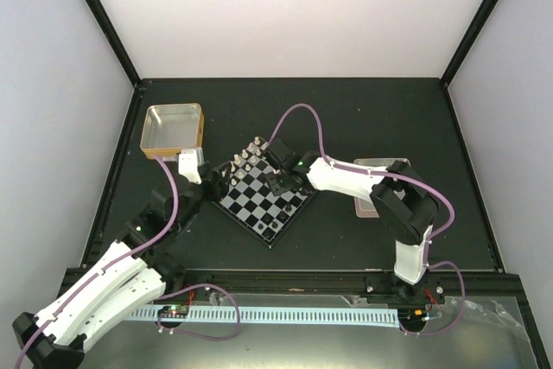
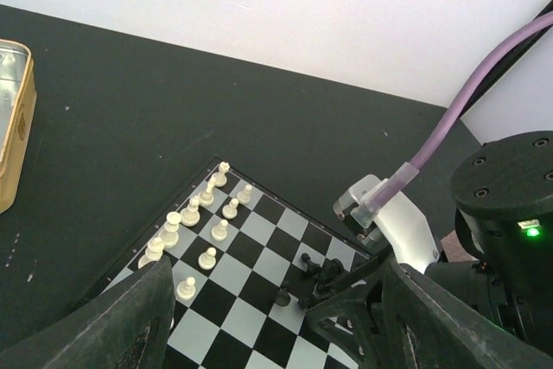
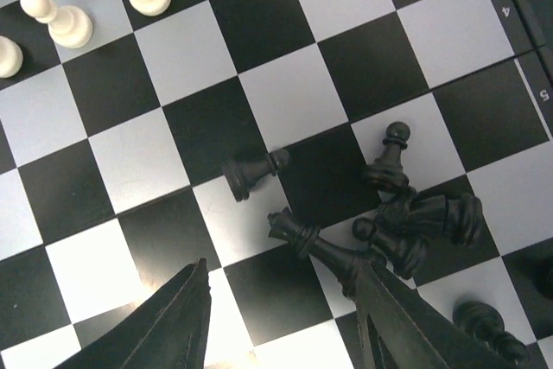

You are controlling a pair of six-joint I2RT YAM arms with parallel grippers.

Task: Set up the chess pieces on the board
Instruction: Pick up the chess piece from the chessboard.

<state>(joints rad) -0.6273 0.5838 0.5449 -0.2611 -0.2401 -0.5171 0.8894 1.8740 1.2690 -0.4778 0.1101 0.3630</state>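
The board [image 1: 259, 200] lies tilted like a diamond mid-table. White chess pieces [image 2: 192, 211] stand in two rows along its far-left side. In the right wrist view several black pieces [image 3: 415, 222] lie in a heap. A black queen [image 3: 315, 244] lies on its side, its base against my right finger [image 3: 393, 317]. A black pawn [image 3: 251, 174] lies toppled close by. My right gripper [image 3: 281, 304] hovers low over the board, open, with nothing gripped. My left gripper [image 2: 275, 300] hangs open above the board's near-left corner, holding nothing.
A gold-rimmed metal tray [image 1: 174, 130] sits at the back left, close to the left arm. A pink-rimmed tray [image 1: 382, 164] lies behind the right arm's elbow. The right arm [image 2: 402, 226] reaches across the board's right corner. White walls bound the table.
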